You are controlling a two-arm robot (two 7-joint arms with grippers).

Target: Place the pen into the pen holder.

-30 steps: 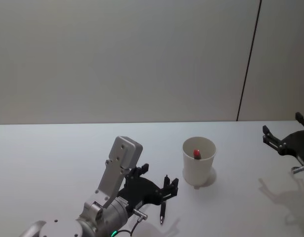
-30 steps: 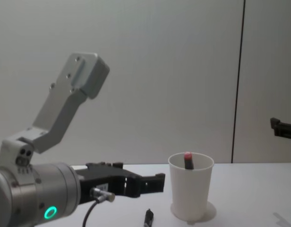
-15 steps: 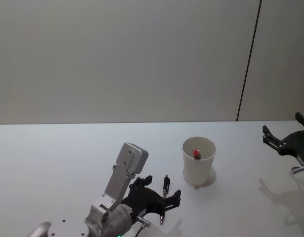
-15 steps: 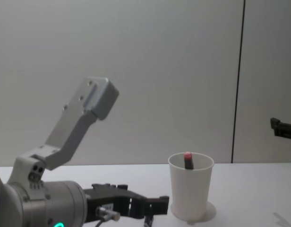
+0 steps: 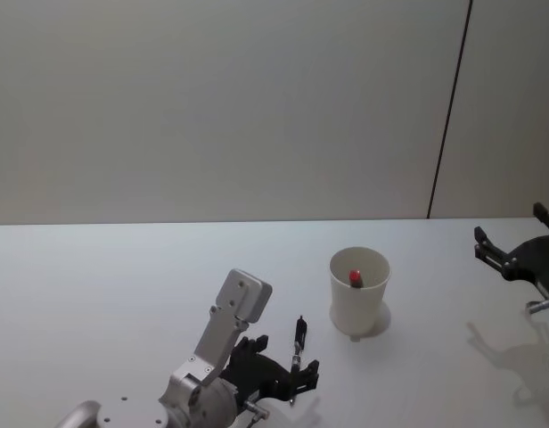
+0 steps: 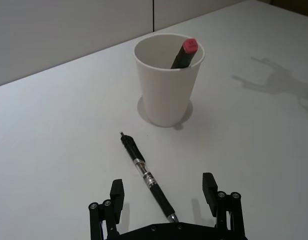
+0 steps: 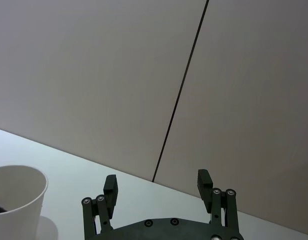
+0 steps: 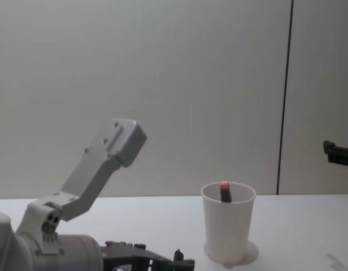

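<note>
Left gripper [image 5: 285, 355] is low over the white table [image 5: 123, 285], near my body and just on the near side of the pen holder [image 5: 359, 299]. Fingers [image 6: 116, 192] are spread wide and clamped on nothing. The pen [image 5: 299, 337] lies flat on the table. In the left wrist view its near end sits in the gap between my two fingers, and I see bare table on both sides of the pen [image 6: 144, 172], so no contact. Its far end points to the left of the pen holder [image 6: 166, 90] and stops short of the base, apart from it. The pen is black with a clear stretch mid-barrel. In the chest view my left gripper [image 8: 162, 264] is at the bottom edge and one end of the pen [image 8: 177, 255] pokes up just over it. The pen holder [image 8: 227, 228] is a white paper cup, upright on the table to the right of that. It already has a dark marker [image 5: 355, 277] with a red end leaning against its inner wall, the red tip just above the rim [image 6: 184, 52]. Right gripper [image 5: 515, 254] is parked well off at the right edge, raised above the table, with its shadow [image 5: 502, 343] on the surface below. The right wrist view shows its jaws apart and empty [image 7: 158, 185], facing the wall, with the pen holder [image 7: 16, 200] at one lower corner.
</note>
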